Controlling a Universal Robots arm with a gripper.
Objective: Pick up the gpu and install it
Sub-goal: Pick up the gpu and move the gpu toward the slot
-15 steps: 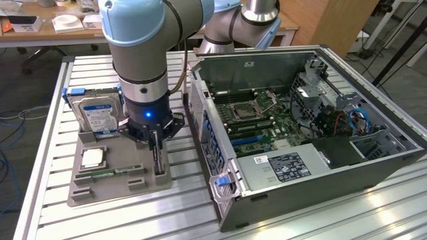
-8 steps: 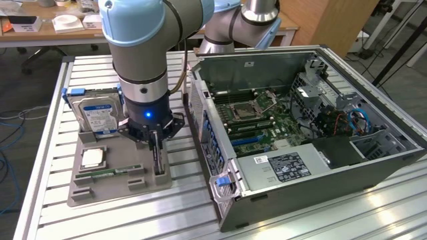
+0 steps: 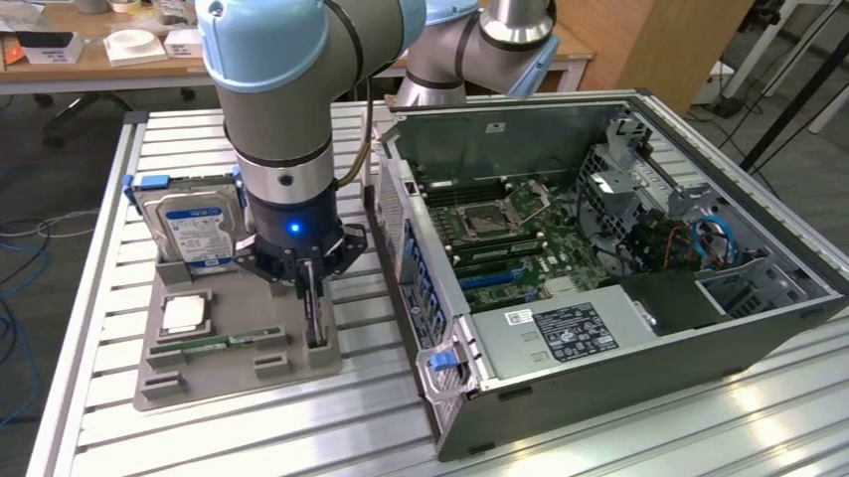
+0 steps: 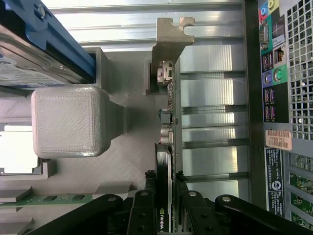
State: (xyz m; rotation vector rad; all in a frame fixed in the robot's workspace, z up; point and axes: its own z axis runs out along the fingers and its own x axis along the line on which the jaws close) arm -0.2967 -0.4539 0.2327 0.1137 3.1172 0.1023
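The gpu is a slim dark card standing on edge in a slot of the grey holder tray, at the tray's side nearest the computer case. My gripper comes straight down onto its top edge. In the wrist view the black fingers press against both faces of the gpu, and its silver bracket sticks out at the far end. The gripper is shut on the card, which still sits in the tray.
The tray also holds a silver hard drive with a blue-white label, a processor chip and a green memory stick. The open computer case lies to the exterior view's right, its motherboard exposed. Slatted aluminium table all around.
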